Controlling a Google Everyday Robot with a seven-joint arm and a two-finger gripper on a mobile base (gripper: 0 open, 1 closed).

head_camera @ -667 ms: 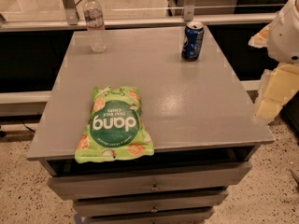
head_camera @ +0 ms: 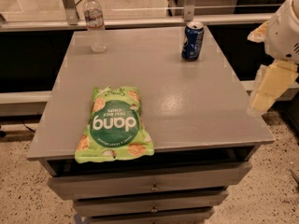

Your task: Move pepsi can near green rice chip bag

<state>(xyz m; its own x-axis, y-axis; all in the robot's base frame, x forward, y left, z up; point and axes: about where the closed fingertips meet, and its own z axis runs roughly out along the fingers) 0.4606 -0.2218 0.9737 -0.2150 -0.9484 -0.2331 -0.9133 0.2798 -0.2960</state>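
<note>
The pepsi can (head_camera: 192,41), dark blue with a silver top, stands upright near the far right corner of the grey table (head_camera: 187,101). The green rice chip bag (head_camera: 115,125), light green with a dark-green "dang" circle, lies flat at the table's front left, its lower edge at the front rim. My gripper (head_camera: 267,88), cream-coloured under a white arm housing (head_camera: 285,27), hangs off the table's right edge. It is well to the right of and nearer than the can, and holds nothing that I can see.
A clear plastic water bottle (head_camera: 96,22) stands upright at the far left corner. The table has drawers (head_camera: 152,185) below its front edge. A metal railing (head_camera: 140,21) runs behind the table. Speckled floor lies around it.
My gripper has shifted slightly left beside the table's right edge. The can, the bag and the bottle have not moved.
</note>
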